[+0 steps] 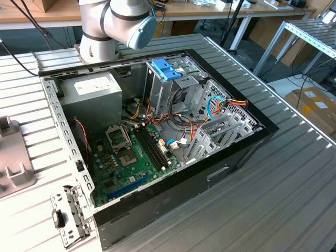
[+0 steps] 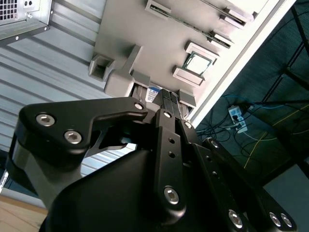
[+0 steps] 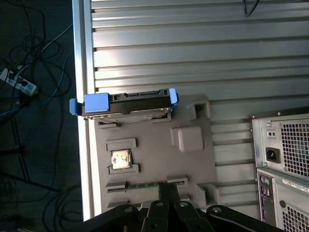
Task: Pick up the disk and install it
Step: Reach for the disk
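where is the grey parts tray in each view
Exterior view: the grey parts tray is cut off by the exterior view's left edge, beside the computer case.
First wrist view: the tray lies beside the case's rear and holds the disk at one end.
Second wrist view: the tray lies near a corner of the case.
Shared landmark: the computer case.

At the far side of the scene, the arm is fat, rounded silver-grey tubing with a pale blue cap on one joint. The gripper is matte black, made of flat angular links studded with silver hex screws.
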Robot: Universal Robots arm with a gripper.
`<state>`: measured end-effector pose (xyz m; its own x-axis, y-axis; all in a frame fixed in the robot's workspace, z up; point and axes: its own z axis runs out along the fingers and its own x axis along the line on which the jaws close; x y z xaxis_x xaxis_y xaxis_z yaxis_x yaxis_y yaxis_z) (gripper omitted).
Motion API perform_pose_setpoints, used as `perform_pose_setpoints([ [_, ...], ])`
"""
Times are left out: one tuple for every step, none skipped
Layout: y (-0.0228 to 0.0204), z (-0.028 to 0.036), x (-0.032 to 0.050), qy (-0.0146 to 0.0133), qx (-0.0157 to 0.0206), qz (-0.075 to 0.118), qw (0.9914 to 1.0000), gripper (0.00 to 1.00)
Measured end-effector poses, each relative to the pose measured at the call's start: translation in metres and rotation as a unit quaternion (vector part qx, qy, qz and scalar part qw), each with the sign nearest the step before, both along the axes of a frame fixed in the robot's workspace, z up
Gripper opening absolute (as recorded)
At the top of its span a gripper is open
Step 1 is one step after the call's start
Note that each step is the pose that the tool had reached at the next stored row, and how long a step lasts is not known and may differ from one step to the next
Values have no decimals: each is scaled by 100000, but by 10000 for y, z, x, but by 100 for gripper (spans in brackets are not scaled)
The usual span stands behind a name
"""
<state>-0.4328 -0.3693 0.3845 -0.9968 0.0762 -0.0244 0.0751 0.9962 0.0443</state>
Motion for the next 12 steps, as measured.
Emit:
perform_pose_setpoints([
  [0,0,-3,-3,1,2,100000,11],
  [0,-1,-6,-5,2,3,100000,11],
  [0,-1,-9,-5,1,0,100000,11],
  [0,-1,-13,-5,1,0,100000,11],
  [0,-2,-16,-6,3,3,100000,11],
  [0,-2,-19,-4,3,3,100000,11],
  [1,-2,-23,-5,3,1,100000,11],
  [1,-2,-27,-2,1,3,100000,11],
  [1,-2,-30,-7,2,4,100000,11],
  [1,-2,-33,-3,1,2,100000,11],
  [1,-2,-35,-2,1,1,100000,11],
  [1,-3,-40,-4,2,2,100000,11],
])
